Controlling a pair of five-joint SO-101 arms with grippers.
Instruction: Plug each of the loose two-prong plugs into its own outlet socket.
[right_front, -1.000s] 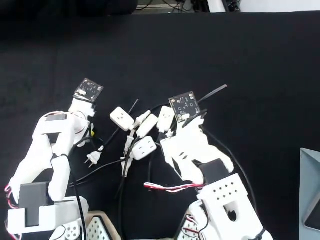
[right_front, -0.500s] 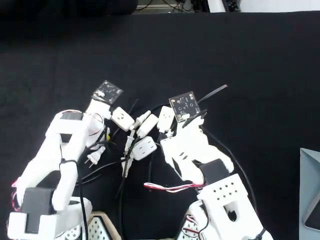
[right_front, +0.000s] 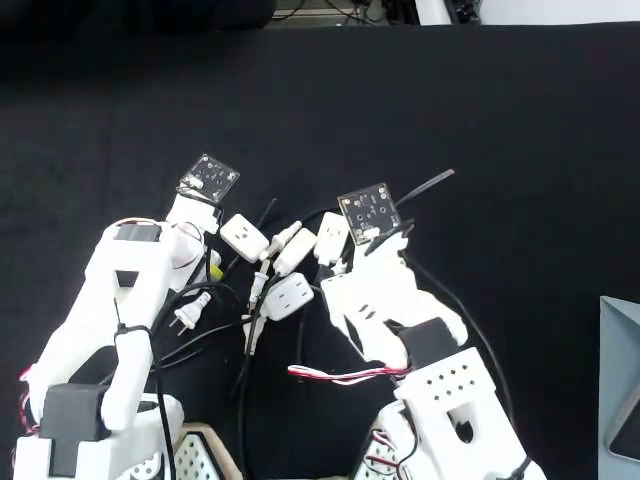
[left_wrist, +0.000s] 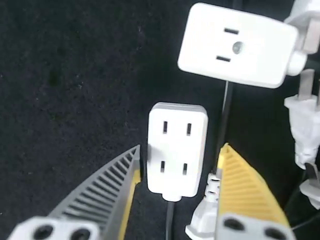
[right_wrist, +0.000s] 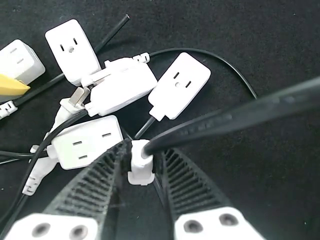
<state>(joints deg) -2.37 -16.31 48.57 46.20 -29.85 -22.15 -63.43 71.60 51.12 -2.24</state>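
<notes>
Right wrist view: right gripper (right_wrist: 141, 152) pinched a corded plug (right_wrist: 139, 169); left gripper (left_wrist: 181, 148), jaws wide, risked nudging the outlet block (left_wrist: 176, 125).

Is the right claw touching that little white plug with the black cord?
Touching. The right wrist view shows the right gripper closed against both sides of the white plug, with no gap.

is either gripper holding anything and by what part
The right gripper grips a plug by its white body, where the cable enters. The left gripper is open astride a socket, holding nothing.
</notes>
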